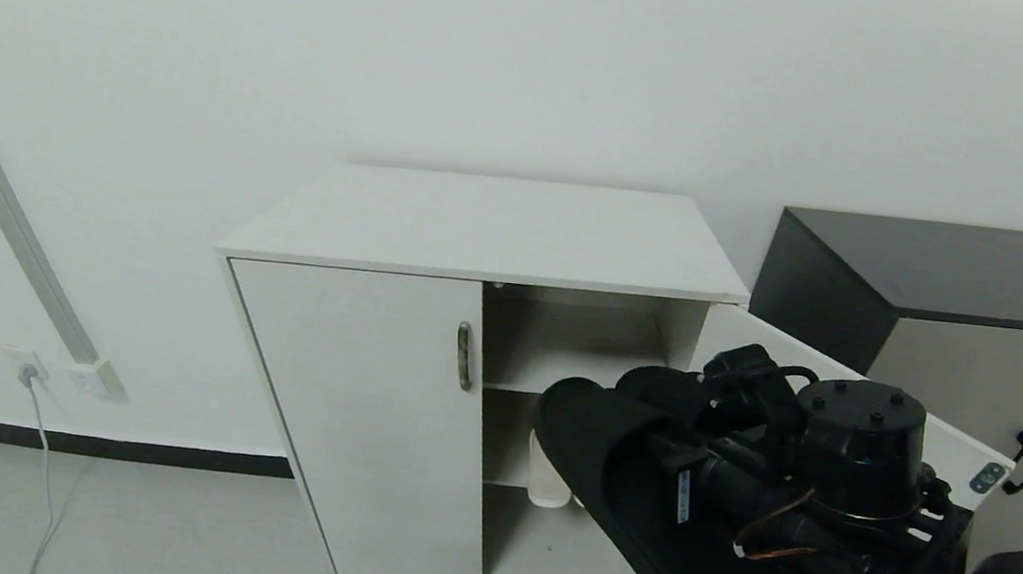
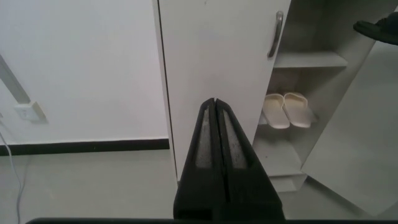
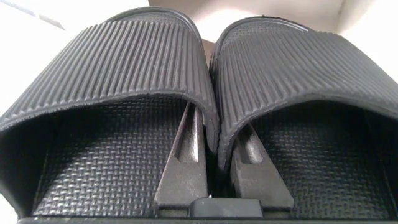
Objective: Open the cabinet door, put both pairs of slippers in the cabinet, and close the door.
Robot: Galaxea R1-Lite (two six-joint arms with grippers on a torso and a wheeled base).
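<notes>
The white cabinet (image 1: 480,226) has its left door (image 1: 363,405) shut and its right door (image 1: 961,444) swung open. A pair of black slippers (image 1: 642,494) hangs in front of the open compartment, soles facing left. My right gripper (image 3: 217,168) is shut on them, one finger inside each slipper, pinching the inner walls together. A cream pair of slippers (image 2: 287,110) lies on the middle shelf, its edge seen behind the black pair (image 1: 548,474). My left gripper (image 2: 214,106) is shut and holds nothing, low and out in front of the closed left door (image 2: 211,56).
A dark-topped cabinet (image 1: 955,280) stands right beside the open door. On the left wall are a socket with a hanging cable (image 1: 30,372) and a slanted conduit (image 1: 1,200). Open floor (image 1: 109,520) lies left of the cabinet.
</notes>
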